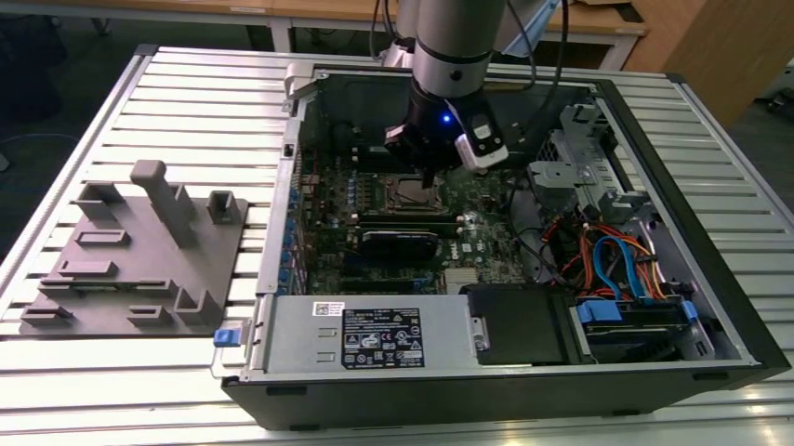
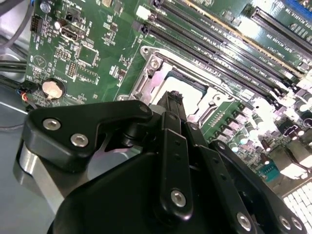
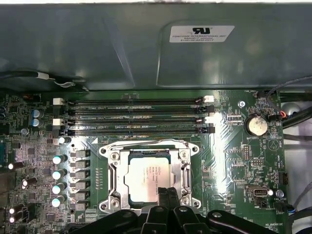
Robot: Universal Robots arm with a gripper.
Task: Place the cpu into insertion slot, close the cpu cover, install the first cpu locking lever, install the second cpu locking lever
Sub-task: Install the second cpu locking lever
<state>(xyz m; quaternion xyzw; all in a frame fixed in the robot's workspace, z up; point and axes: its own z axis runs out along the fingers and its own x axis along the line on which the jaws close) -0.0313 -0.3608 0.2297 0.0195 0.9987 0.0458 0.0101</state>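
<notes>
Hovering over the open PC case [image 1: 522,372] on the surface [image 1: 199,93], my arm [image 1: 453,46] above the motherboard [image 3: 234,161]. Cover [image 3: 148,148] lies shut over the slot [image 3: 113,178], cpu [image 3: 146,178] seated inside it. My gripper [image 3: 165,195] is pinched closed, holding nothing, tips at the socket's edge.

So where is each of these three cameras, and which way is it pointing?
Exterior view: off the arm, looking down into the open computer case; the arm and gripper show above the motherboard.
First wrist view: on the arm, facing straight onto the board; the cpu sits in the insertion slot, gripper at the edge.
Second wrist view: on the arm, slanting past the gripper.
Both wrist views share slot and memory slots.
</notes>
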